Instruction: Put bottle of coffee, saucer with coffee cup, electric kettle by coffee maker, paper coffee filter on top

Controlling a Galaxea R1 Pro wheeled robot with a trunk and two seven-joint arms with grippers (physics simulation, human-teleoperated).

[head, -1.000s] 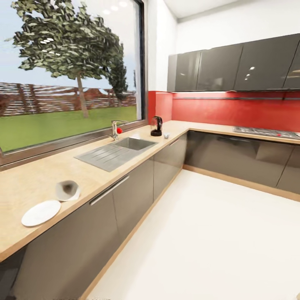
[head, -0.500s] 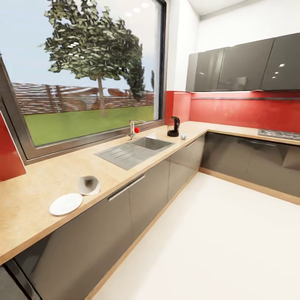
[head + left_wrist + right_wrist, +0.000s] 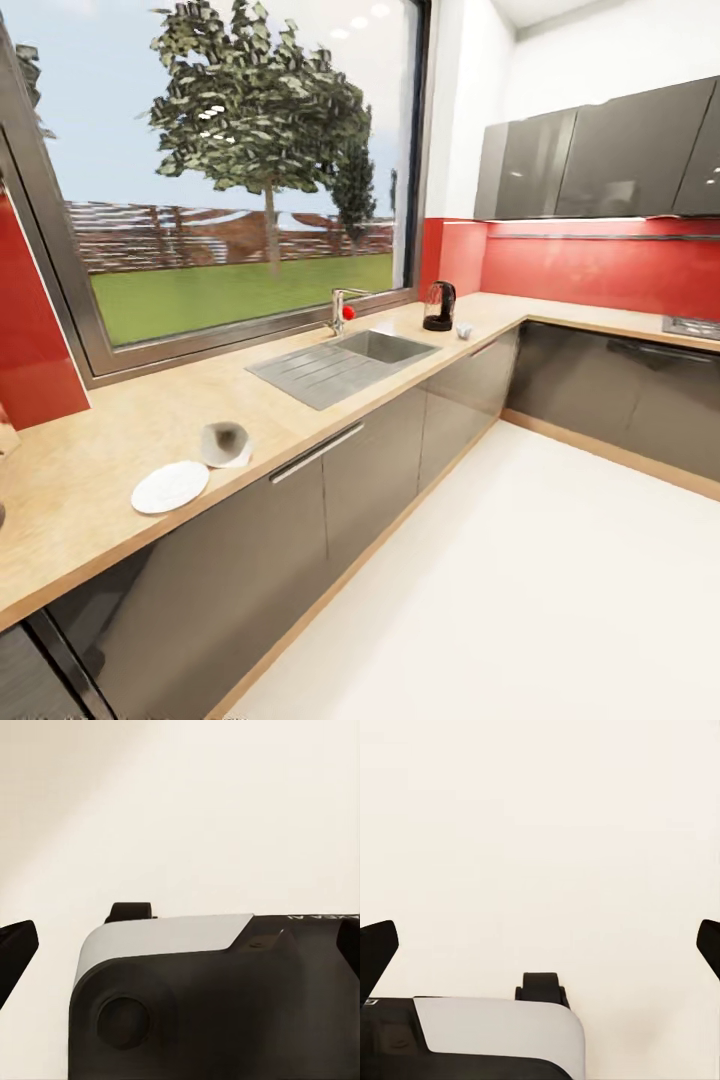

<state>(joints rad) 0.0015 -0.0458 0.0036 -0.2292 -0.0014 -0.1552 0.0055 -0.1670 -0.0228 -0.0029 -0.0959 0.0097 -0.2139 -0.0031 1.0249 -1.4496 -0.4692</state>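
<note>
Both grippers hung with jaws spread wide and empty over pale floor.
On the countertop (image 3: 80, 450), the paper coffee filter lay tipped at the saucer's (image 3: 170, 487) 1 o'clock; the kettle (image 3: 439, 306) stood beyond the sink (image 3: 345, 362).

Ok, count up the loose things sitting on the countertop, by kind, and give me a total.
Saucer: 1
Paper coffee filter: 1
Electric kettle: 1
Small pale item beside the kettle, too small to identify: 1
Total: 4
</note>
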